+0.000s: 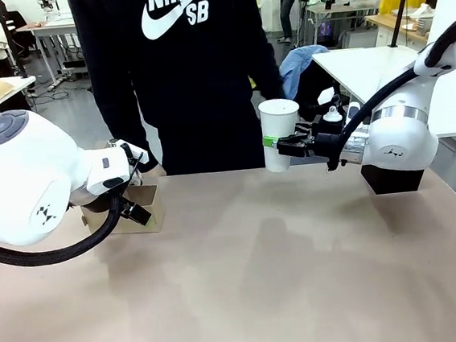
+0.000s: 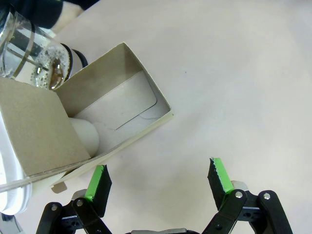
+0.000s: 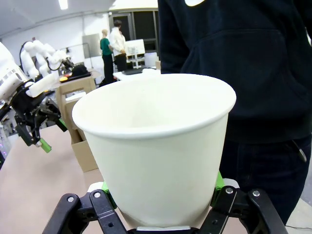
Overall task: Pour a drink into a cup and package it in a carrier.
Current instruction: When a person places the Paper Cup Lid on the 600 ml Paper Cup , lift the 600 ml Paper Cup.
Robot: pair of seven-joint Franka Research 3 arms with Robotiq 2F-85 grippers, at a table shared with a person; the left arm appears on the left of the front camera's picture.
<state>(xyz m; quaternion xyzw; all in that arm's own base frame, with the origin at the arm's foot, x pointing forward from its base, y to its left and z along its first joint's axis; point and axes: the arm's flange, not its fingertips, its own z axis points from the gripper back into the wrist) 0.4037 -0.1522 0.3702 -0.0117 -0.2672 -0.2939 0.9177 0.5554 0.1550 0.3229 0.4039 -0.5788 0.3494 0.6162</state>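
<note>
Near and middle: the table (image 1: 263, 281) lay bare, open to either arm.
Far left: the carrier (image 1: 149, 209) stood with the glass jug (image 2: 34, 58) just beside it; the left gripper (image 2: 158, 178) hung spread over bare tabletop next to it.
Far right: the cup (image 1: 279, 134) was clamped in the right gripper (image 3: 163, 195), above the table.
Far edge: a person (image 1: 179, 79) stood close against it.
Right edge: a black box (image 1: 392, 178) sat beneath the right arm.

The plain white paper cup (image 1: 279, 121) is held upright and lidless above the worktop (image 1: 263, 281), clamped in the right gripper (image 1: 283, 144). The brown cardboard carrier (image 2: 105, 92) is set on the worktop, open-topped. The glass jug (image 2: 34, 61), showing brownish liquid, is seen just beside it.
</note>
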